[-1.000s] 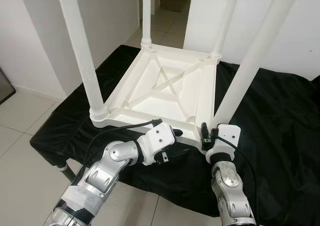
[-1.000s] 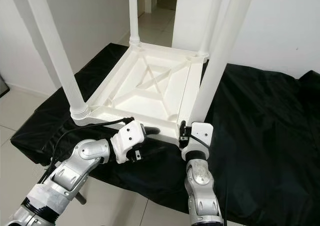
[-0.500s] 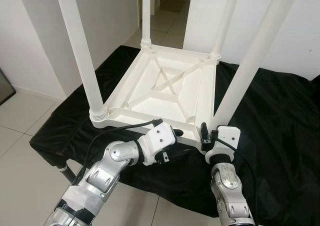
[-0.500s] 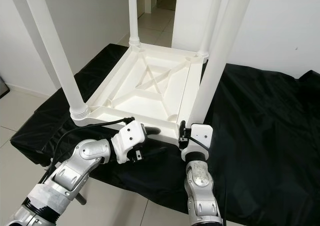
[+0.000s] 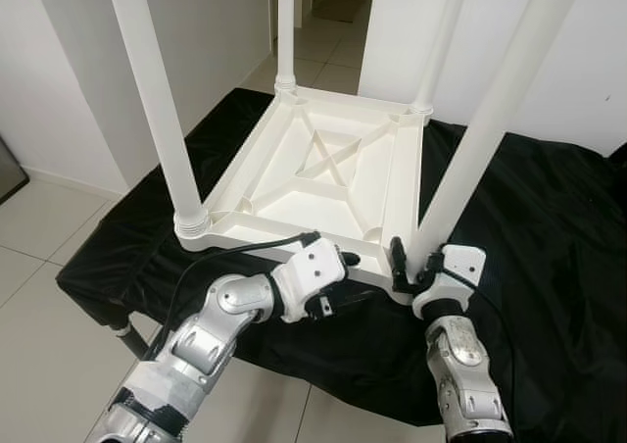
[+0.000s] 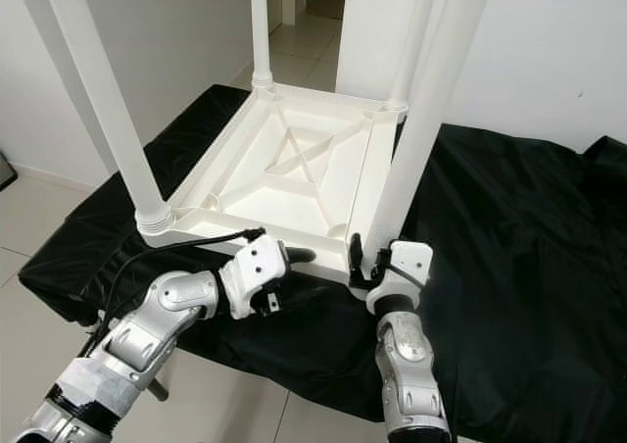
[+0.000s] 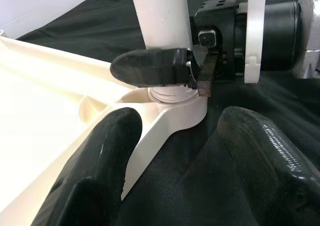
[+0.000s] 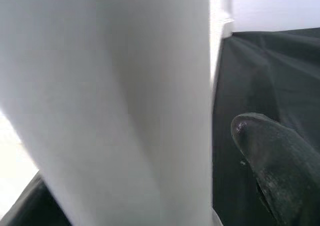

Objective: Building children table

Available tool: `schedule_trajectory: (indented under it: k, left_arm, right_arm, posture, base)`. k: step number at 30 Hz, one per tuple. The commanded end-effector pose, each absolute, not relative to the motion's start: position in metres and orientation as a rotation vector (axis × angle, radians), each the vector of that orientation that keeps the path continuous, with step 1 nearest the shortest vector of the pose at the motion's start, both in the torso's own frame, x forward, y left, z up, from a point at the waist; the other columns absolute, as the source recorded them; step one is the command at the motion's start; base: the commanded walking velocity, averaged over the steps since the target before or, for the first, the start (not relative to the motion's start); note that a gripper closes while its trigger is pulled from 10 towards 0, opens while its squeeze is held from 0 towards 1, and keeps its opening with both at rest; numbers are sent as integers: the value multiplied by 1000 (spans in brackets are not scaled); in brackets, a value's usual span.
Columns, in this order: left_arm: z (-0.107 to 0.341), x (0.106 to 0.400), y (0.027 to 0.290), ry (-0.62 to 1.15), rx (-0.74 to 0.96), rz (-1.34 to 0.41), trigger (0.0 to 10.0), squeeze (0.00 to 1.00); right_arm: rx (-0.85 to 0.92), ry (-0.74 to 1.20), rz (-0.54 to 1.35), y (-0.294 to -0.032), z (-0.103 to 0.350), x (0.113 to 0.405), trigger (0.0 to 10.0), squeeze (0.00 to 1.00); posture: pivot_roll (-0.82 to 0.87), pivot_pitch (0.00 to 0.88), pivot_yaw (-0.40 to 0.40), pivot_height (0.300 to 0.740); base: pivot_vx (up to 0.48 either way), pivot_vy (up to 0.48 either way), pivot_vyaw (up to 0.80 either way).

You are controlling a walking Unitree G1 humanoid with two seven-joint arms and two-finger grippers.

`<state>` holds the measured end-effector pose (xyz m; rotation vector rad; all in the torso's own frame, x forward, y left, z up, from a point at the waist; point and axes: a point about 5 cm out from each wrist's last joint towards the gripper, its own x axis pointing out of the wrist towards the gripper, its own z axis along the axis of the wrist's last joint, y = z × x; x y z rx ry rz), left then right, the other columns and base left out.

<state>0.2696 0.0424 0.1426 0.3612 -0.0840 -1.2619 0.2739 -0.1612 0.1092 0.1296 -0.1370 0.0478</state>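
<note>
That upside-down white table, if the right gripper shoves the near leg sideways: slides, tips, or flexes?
Probably slides: the table lies flat on a loose black cloth. Tipping seems unlikely given its wide top. The leg is long and thin, so expect flex where the right gripper shoves it.

Head stereo looks down; wrist cams close on table leg (image 7: 162, 31).

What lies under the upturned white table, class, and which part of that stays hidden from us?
A black cloth lies under the upturned table, spreading out on every side. The part directly beneath the tabletop is covered by it, as is whatever supports the cloth.
</note>
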Motion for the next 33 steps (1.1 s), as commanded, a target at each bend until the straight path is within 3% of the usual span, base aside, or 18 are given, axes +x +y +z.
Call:
schedule_trajectory:
  k: [1,8,21,22,23,24,27,28,33]
  left_arm:
    - [141,269,42,-86,378,-1253,10000,0]
    - [140,269,42,-83,377,-1249,10000,0]
    - [139,269,44,-88,405,-1243,10000,0]
    - [139,269,44,-90,406,-1241,10000,0]
    - [139,269,44,-90,406,-1241,10000,0]
    - [139,269,43,-89,405,-1238,10000,0]
    - [138,269,42,-87,404,-1238,10000,0]
    - [138,269,42,-85,404,-1238,10000,0]
    - [137,267,41,-79,409,-1240,10000,0]
  right_arm:
    - [139,-160,107,-160,112,276,10000,0]
    - [96,-170,261,-163,116,275,10000,0]
    - [-47,-72,560,-199,120,280,10000,0]
    - [-57,-62,577,-201,120,281,9373,0]
    - [-57,-62,577,-201,120,281,9373,0]
    - [-76,-47,604,-203,120,283,2392,0]
    - [-82,-40,617,-204,120,284,2392,0]
    - [-92,-38,626,-205,120,285,0,0]
    - [-106,-23,666,-207,118,288,0,0]
  posture:
    - [50,0,-33,740]
    - [50,0,-37,740]
    - [43,0,-28,740]
    - [43,0,-28,740]
    - [43,0,-28,740]
    - [40,0,-26,740]
    - [40,0,-26,740]
    - [39,0,-24,740]
    - [41,0,-22,740]
  base:
    - [0,0,0]
    - [0,0,0]
    - [0,0,0]
    - [0,0,0]
    - [0,0,0]
    - [0,0,0]
    - [0,0,0]
    - [0,0,0]
    - [0,0,0]
